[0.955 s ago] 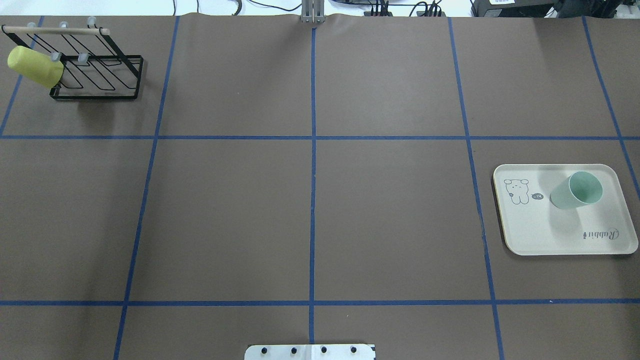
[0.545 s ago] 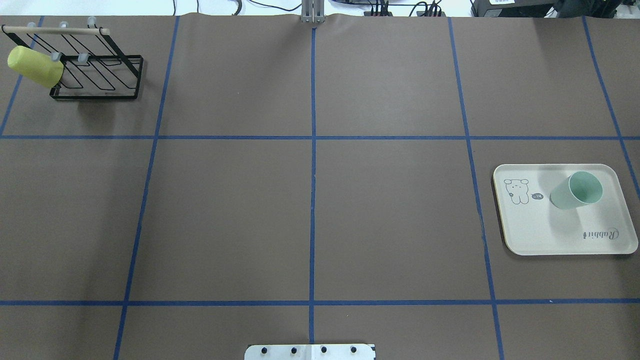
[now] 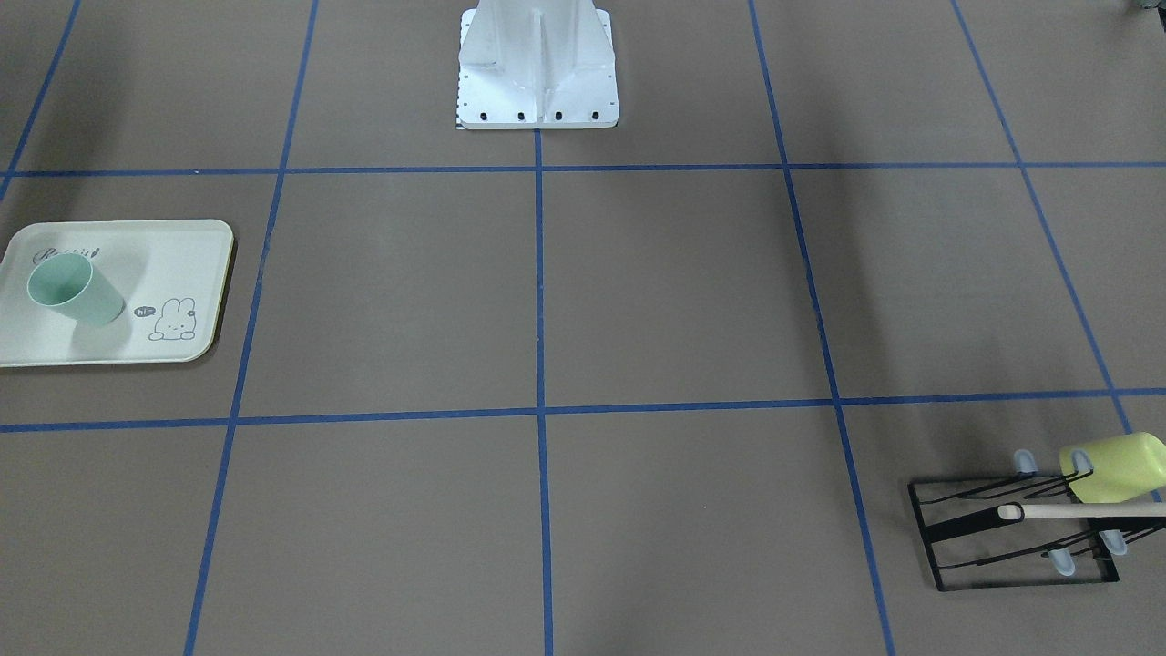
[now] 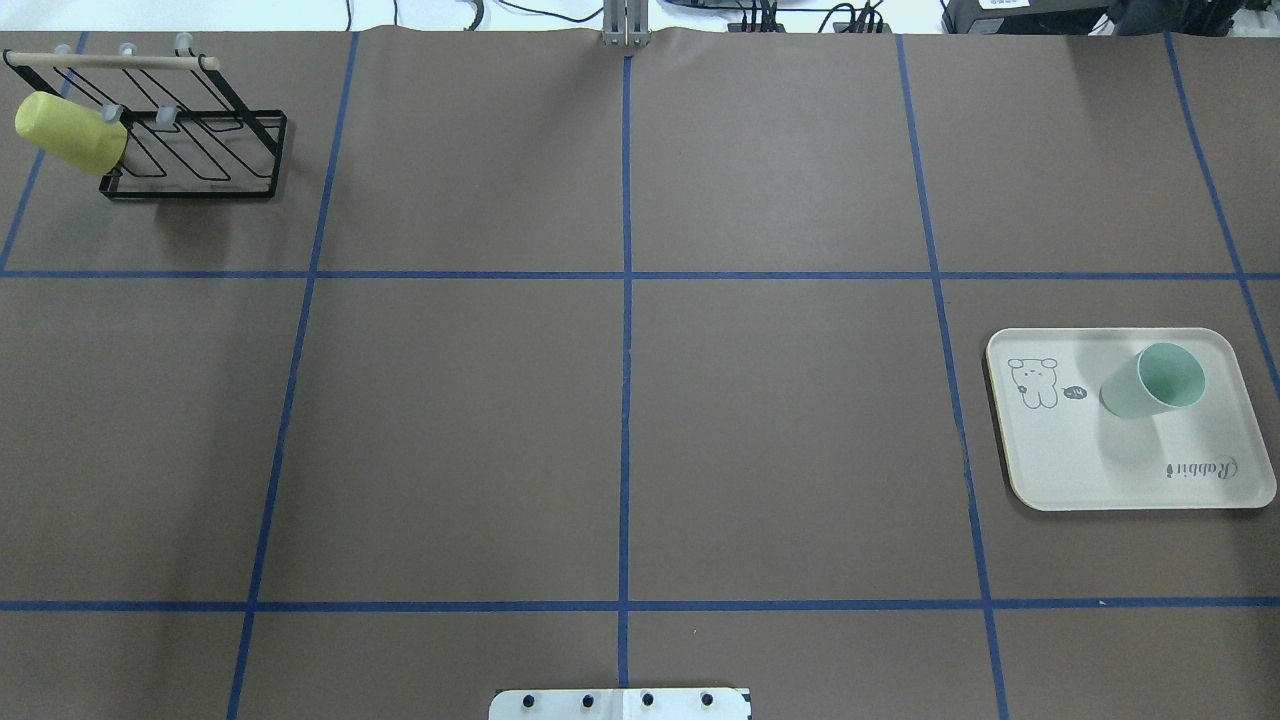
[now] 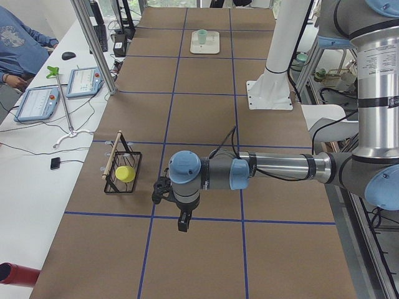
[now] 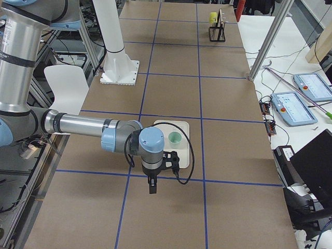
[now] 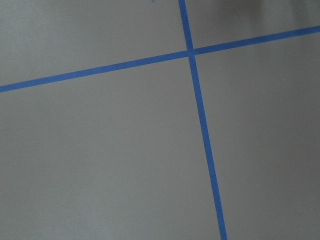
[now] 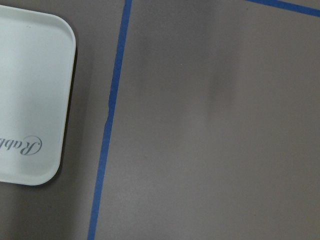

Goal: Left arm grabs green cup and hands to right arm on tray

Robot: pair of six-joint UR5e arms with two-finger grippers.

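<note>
Exterior left view: left gripper [image 5: 182, 221] points straight down above bare table [image 4: 780, 440]. Jaw state can't be told from here, and the left wrist cam shows only a blue tape cross [image 7: 190, 52]. The left arm [image 5: 280, 168] has its forearm level out over the table, wrist bent down, near the rack [image 4: 190, 150].

Exterior right view: right gripper [image 6: 151, 185] also points down; whether it's open or closed can't be told either. The right arm [image 6: 78, 124] has its forearm level, wrist down, beside the tray [image 4: 1100, 490]. The right wrist cam catches just a tray corner w/ "Rabbit" script. Neither arm shows in overhead or front views.

The green cup [image 4: 1152, 380] stands mouth up on the tray, on the table's right side, apart from both grippers.

Vs 1.0 s and 0.5 s ago, overhead: no change; cup, tray and rack are in the same spots.

Count: 2 arms, 1 green cup, 1 tray, 1 rack, 1 yellow-green cup [image 4: 68, 132] hung sideways on the rack's end.
</note>
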